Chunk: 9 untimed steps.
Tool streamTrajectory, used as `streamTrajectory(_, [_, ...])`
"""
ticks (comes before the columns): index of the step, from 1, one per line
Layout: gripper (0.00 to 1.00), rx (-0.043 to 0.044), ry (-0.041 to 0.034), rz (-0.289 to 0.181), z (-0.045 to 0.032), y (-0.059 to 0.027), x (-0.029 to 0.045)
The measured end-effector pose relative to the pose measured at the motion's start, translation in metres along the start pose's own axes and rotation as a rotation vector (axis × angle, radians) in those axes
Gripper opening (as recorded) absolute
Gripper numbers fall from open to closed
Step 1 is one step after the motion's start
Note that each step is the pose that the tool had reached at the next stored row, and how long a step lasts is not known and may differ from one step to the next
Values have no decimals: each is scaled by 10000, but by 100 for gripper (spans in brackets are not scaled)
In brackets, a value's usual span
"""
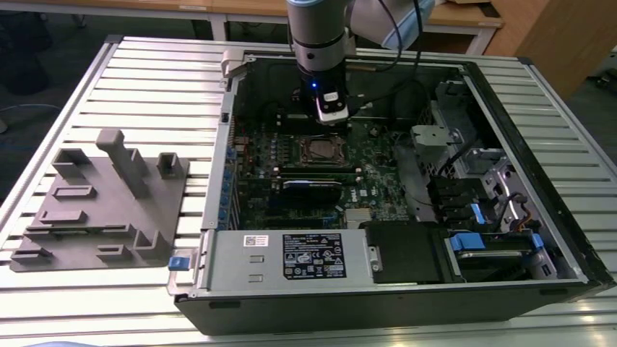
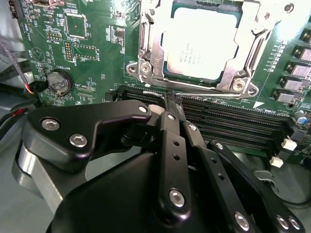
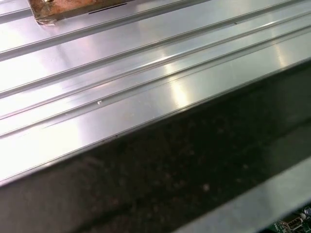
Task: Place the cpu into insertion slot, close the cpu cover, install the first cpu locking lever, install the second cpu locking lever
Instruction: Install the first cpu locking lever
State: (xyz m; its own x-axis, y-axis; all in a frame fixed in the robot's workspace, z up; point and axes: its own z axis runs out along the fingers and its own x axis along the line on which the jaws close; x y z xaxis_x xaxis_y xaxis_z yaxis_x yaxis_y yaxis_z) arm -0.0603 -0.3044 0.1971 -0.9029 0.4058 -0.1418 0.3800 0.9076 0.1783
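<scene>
The gripper [image 2: 167,104] hangs inside the open computer case [image 1: 540,282], just to the far side of the insertion slot [image 1: 305,150] in the exterior view; in the second wrist view its two black fingers [image 2: 171,141] are drawn together with no gap showing, and their tips sit right at a thin wire lever [image 2: 214,93] that runs along one edge of the socket. Whether that wire is pinched or merely pressed I cannot tell. The closed, narrow jaws seem meant for a slim tip that can reach the wire without fouling the long black memory slots [image 2: 228,121] just beside it. The cpu [image 2: 199,43] lies flat in the slot, pale metal top up; the cpu cover [image 2: 150,53] is folded down around it, framing its edges, so seating and covering look done and the lever work is in hand. By count: one cpu, one cover, one gripper, one coin battery [image 2: 58,81] on the green board, and one grey fixture plate [image 1: 97,202] on the slatted table [image 3: 146,63], well apart at the exterior view's left.
</scene>
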Motion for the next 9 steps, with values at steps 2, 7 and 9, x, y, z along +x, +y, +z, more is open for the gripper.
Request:
streamTrajectory(2, [11, 5, -3, -1, 0, 0, 0])
streamTrajectory(7, [11, 113, -48, -25, 1, -4, -2])
streamTrajectory(9, [11, 168, -70, -38, -1, -9, -4])
